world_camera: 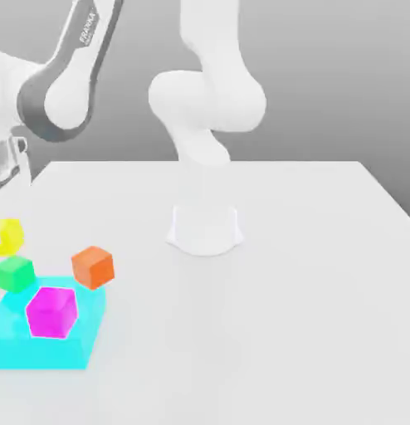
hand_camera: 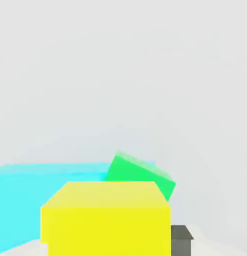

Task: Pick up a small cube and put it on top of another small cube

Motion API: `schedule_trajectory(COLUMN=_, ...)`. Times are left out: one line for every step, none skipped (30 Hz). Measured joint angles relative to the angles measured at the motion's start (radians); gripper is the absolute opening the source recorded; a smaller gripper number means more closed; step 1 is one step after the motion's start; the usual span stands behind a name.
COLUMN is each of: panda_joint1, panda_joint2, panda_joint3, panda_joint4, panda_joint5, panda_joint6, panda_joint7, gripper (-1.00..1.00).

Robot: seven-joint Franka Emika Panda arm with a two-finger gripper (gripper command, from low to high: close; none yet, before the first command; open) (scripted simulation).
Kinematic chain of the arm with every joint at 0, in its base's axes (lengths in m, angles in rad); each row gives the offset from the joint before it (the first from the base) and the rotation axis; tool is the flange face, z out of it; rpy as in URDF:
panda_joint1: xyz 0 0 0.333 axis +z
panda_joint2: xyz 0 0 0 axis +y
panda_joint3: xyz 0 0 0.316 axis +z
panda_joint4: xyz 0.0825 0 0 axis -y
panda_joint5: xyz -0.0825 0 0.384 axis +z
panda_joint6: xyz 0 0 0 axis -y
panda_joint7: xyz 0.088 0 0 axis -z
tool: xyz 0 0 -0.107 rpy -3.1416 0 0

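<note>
The claw (hand_camera: 108, 235) is pinched shut on the yellow cube (hand_camera: 106, 217), which in the hand view sits large and close, with one dark finger (hand_camera: 181, 240) showing just beside the cube's edge. In the exterior view the yellow cube (world_camera: 7, 236) hangs at the far left edge, raised above the desk (world_camera: 308, 274) and partly cut off by the frame, under the grey-and-white links of the arm (world_camera: 63, 91) that reach down from above. Just beyond the held cube in the hand view lies the green cube (hand_camera: 140, 175), tilted relative to the yellow one, with the flat cyan block (hand_camera: 25, 195) beside it. From outside, the green cube (world_camera: 14, 272) sits directly below the yellow one and apart from it — a clear gap shows between them — at the back edge of the cyan block (world_camera: 51, 336); whether it rests on the block or on the desk just behind it cannot be told. Counting the small cubes gives four, one of each colour: one yellow, one green, one orange cube (world_camera: 93, 266) and one magenta cube (world_camera: 52, 311). The orange cube stands on the cyan block's far corner, near the green cube but not touching it. The magenta cube rests on top of the single cyan block. The arm's white base (world_camera: 205, 228) stands further towards the exterior view's right, well apart from the cluster of cubes.
</note>
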Motion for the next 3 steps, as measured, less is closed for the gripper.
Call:
schedule_trajectory(panda_joint1=0.001, panda_joint2=0.0, panda_joint3=0.0, panda_joint4=0.0, panda_joint5=0.0, panda_joint6=0.0, panda_joint7=0.0, gripper=1.0)
schedule_trajectory(panda_joint1=0.0, panda_joint2=0.0, panda_joint3=0.0, panda_joint4=0.0, panda_joint5=0.0, panda_joint6=0.0, panda_joint7=0.0, gripper=1.0)
schedule_trajectory(panda_joint1=-0.001, panda_joint2=0.0, panda_joint3=0.0, panda_joint4=0.0, panda_joint5=0.0, panda_joint6=0.0, panda_joint7=0.0, gripper=1.0)
